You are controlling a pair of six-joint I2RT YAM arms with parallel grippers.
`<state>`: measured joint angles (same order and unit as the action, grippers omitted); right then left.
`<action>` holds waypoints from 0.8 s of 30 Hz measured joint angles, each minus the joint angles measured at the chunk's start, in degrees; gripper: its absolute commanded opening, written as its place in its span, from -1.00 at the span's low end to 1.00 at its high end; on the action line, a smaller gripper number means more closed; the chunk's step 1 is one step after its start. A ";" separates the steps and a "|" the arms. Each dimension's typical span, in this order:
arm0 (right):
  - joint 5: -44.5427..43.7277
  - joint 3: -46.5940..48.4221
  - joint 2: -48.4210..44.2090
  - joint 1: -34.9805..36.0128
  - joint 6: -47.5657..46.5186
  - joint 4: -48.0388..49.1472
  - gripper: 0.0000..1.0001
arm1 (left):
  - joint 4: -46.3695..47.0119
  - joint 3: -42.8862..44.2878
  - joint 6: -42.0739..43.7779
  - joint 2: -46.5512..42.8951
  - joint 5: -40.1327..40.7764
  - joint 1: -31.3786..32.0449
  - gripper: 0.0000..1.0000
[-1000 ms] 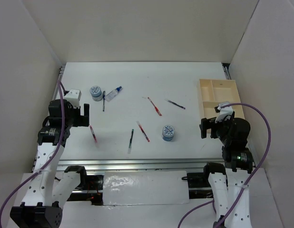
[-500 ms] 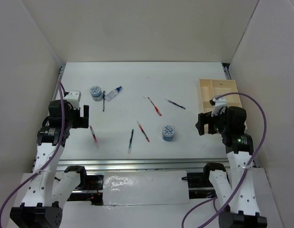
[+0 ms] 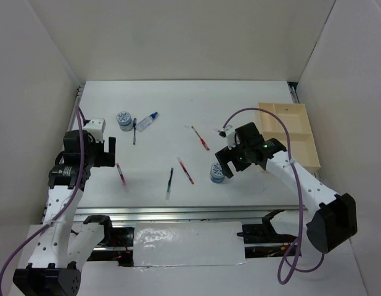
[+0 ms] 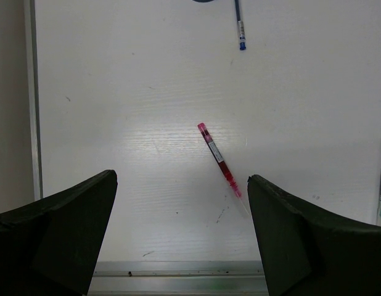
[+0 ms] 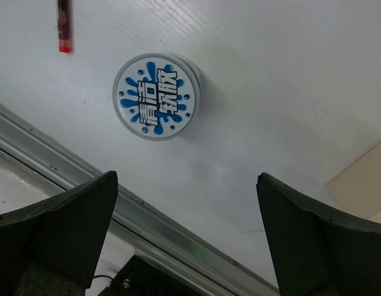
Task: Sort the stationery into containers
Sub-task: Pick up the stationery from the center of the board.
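My right gripper (image 3: 227, 161) is open and empty, just over a blue-and-white jar (image 3: 217, 174). In the right wrist view this jar stands ahead of the open gripper (image 5: 187, 179), not between the fingers. My left gripper (image 3: 108, 151) is open and empty, with a red pen (image 3: 120, 174) beside it. In the left wrist view that pen (image 4: 220, 165) lies ahead of the gripper (image 4: 181, 185), nearer the right finger. The beige tray (image 3: 299, 161) stands at the right edge. A second jar (image 3: 124, 119), the white bottle (image 3: 148, 121) and a dark pen (image 3: 134, 131) lie at the back left.
Two red pens (image 3: 201, 138) (image 3: 185, 171) and a dark pen (image 3: 171, 179) lie mid-table. Another dark pen (image 3: 217, 131) is partly hidden by the right arm. The table's metal rail (image 5: 178, 237) runs close under the right gripper. White walls enclose the table on three sides.
The right arm has swung left from beside the tray to above the jar near the front middle. The left arm has not moved.
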<state>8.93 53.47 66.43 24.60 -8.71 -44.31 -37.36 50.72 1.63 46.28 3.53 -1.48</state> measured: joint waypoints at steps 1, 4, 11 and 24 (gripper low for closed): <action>-0.87 0.20 1.29 0.83 0.20 -0.07 1.00 | 0.04 -0.09 0.00 0.02 0.00 0.00 0.99; -3.63 0.68 4.96 1.99 0.79 0.17 1.00 | 0.04 -0.35 0.00 0.09 -0.02 0.00 0.99; -5.31 2.93 10.84 5.62 1.42 0.72 1.00 | 0.07 -0.46 0.02 0.09 -0.24 0.00 0.99; -4.81 5.99 18.43 7.50 1.42 1.79 1.00 | 0.07 -0.48 0.04 0.07 -0.26 0.00 0.99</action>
<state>4.12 59.46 84.86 32.10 -7.29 -42.52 -37.30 50.24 1.67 46.35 3.27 -1.48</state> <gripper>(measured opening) 0.997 0.993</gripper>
